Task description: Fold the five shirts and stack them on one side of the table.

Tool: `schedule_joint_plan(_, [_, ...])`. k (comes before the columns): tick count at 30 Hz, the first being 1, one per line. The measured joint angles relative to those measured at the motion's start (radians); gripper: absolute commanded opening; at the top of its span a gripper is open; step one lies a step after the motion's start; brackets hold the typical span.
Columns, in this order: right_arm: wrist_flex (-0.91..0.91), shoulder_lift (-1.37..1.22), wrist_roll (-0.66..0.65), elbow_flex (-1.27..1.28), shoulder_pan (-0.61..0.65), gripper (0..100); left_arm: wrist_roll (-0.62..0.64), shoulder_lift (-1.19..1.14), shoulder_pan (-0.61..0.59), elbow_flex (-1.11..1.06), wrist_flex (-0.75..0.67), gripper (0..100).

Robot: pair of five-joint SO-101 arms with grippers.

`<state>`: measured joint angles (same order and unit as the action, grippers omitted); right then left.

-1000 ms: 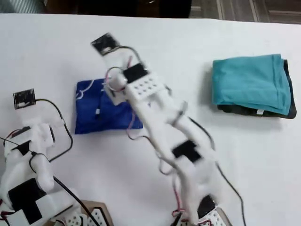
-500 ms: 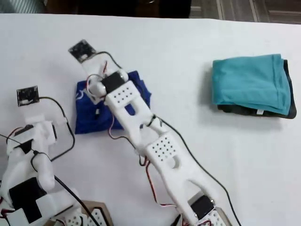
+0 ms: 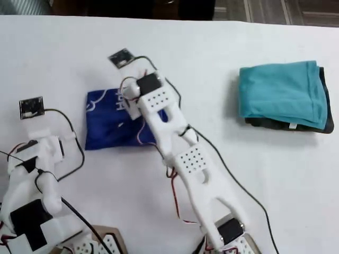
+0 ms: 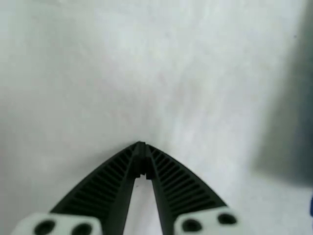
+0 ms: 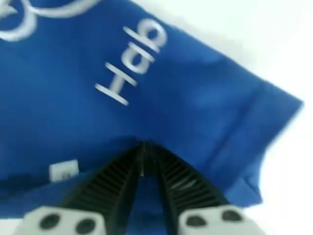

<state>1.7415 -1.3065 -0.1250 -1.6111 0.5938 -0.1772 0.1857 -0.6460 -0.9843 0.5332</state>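
In the high view, a folded blue shirt point(image 3: 108, 124) is seen lying flat on the white table point(image 3: 222, 53), left of the middle, its long axis running side to side across the picture and its lettered edge turned to the far side. Well apart, to the right, a folded teal shirt point(image 3: 278, 92) is stacked on a folded dark shirt point(image 3: 327, 126), whose edge shows along the near and right sides. The right arm point(image 3: 190, 159) is stretched from the near edge to the middle of the blue shirt; the left arm point(image 3: 32, 180) is held at the near left, beside the shirt. A dark strip of room is visible beyond the table's far edge. In the left wrist view, the left gripper point(image 4: 141, 147) is clenched, tips together, over bare table. In the right wrist view, the right gripper point(image 5: 145, 146) is likewise clenched, its tips set against the blue cloth near a small white tag point(image 5: 63, 170); whether a fold is pinched cannot be told.
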Motion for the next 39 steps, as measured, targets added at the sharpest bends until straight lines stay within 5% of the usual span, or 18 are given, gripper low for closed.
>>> schedule_joint_plan(9, [0.005,0.091,0.0,0.029,-0.072,2.0,0.0,0.0,0.0,0.0,0.0,3])
schedule_joint_plan(19, [0.0,0.373,-0.143,0.433,-0.031,2.0,0.0,0.0,0.0,0.0,0.0,3])
schedule_joint_plan(28, [-0.127,0.351,-0.15,0.459,0.094,2.0,0.0,0.0,0.0,0.0,0.0,3])
schedule_joint_plan(39, [-0.077,0.278,-0.155,0.453,0.078,2.0,0.0,0.0,0.0,0.0,0.0,3])
